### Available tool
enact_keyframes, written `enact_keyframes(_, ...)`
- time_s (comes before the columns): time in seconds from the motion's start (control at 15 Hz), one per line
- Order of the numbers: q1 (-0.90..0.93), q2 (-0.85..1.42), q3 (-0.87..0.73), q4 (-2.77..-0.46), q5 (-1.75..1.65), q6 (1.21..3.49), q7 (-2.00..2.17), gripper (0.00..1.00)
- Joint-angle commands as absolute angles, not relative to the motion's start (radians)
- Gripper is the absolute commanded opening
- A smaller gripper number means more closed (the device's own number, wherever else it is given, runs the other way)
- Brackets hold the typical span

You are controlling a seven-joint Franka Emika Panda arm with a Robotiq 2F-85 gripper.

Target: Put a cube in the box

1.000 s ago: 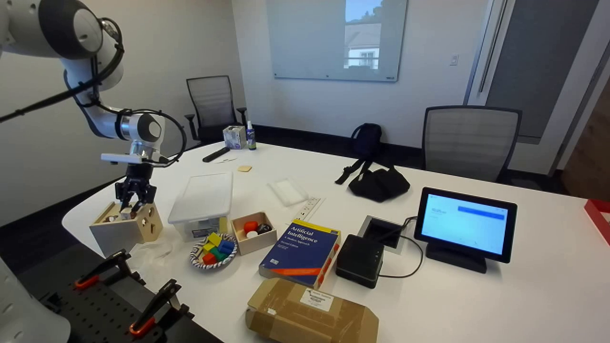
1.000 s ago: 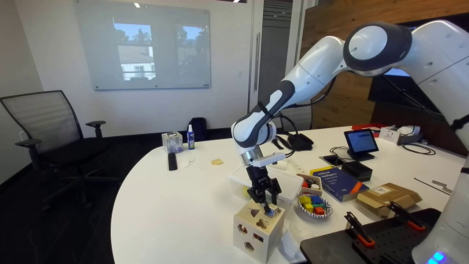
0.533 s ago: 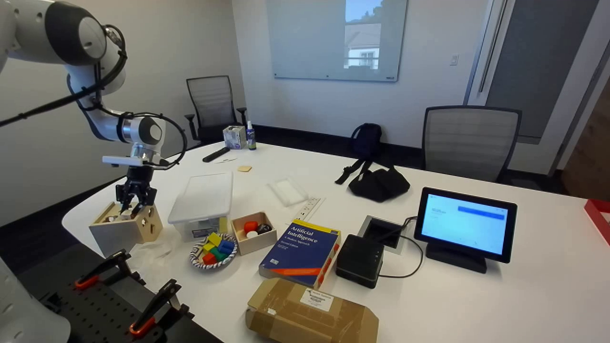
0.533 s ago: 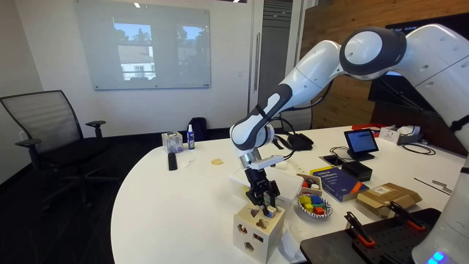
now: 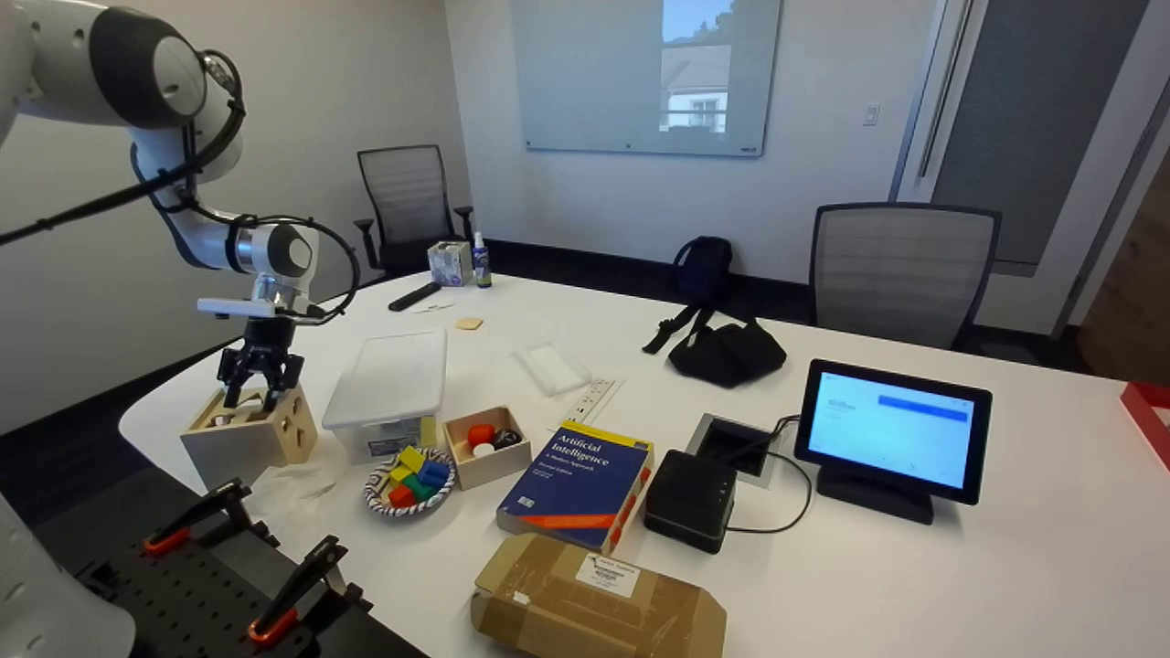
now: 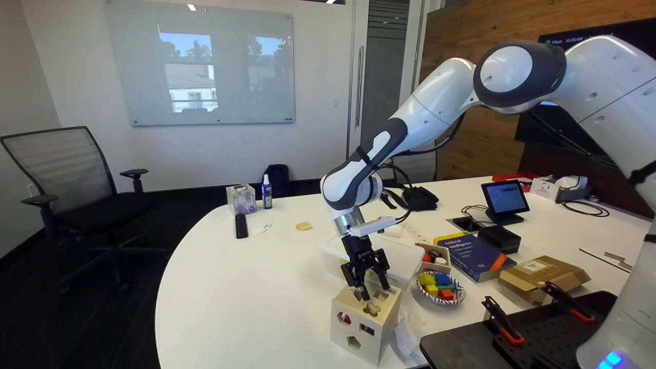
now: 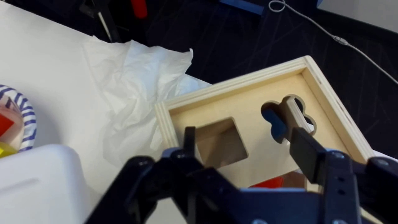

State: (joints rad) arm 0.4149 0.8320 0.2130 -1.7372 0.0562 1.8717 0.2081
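In an exterior view the gripper [image 5: 251,400] hangs low over the wooden box [image 5: 239,453] on the table [image 5: 914,585]. In an exterior view, I see its fingers [image 6: 364,292] spread apart. In the wrist view, the box's square hole [image 7: 222,143] shows between them.

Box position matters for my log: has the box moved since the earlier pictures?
Yes, slightly: in an exterior view, the box has shifted right in the picture, toward the tub, which stayed put.
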Motion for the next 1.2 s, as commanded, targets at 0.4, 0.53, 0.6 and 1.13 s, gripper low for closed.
enact_keyframes(0.4,0.388,0.719,0.225,-1.786,0.049,1.892,0.138,1.00)
enact_keyframes(0.53,0.392,0.658,0.219,-1.819,0.043,1.913,0.154,1.00)
enact_keyframes(0.6,0.394,0.621,0.215,-1.842,0.039,1.924,0.166,1.00)
enact_keyframes(1.13,0.380,0.331,0.214,-2.049,0.019,2.023,0.227,1.00)
